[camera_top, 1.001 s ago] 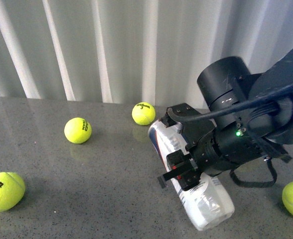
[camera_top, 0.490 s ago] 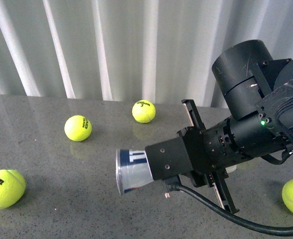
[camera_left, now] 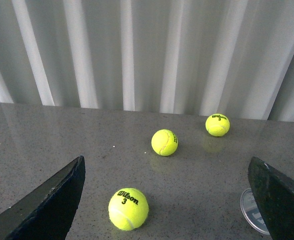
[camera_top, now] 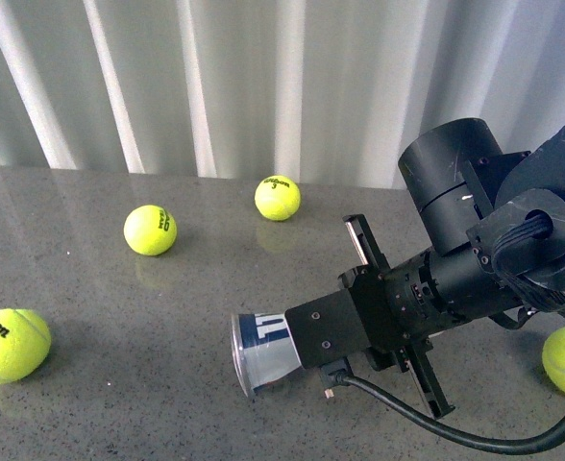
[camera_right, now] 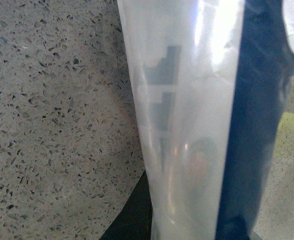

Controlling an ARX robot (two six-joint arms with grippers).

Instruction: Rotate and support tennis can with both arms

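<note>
In the front view, lower centre, the right gripper (camera_top: 326, 334) is clamping the tennis can (camera_top: 263, 351), pointing it sideways. Only the left wrist view is showing the left gripper (camera_left: 166, 165), fingers spread apart.

Your right arm (camera_top: 494, 240): stretched low, leftward; right hand (camera_top: 321, 336) clamped on tennis can (camera_top: 263, 351). Left hand (camera_left: 165, 160): fingers (camera_left: 52, 200) spread wide.

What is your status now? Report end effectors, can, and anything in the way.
Left end effector open, empty. Right end effector shut on can, held sideways. Three balls lie ahead of left end effector, may obstruct.
</note>
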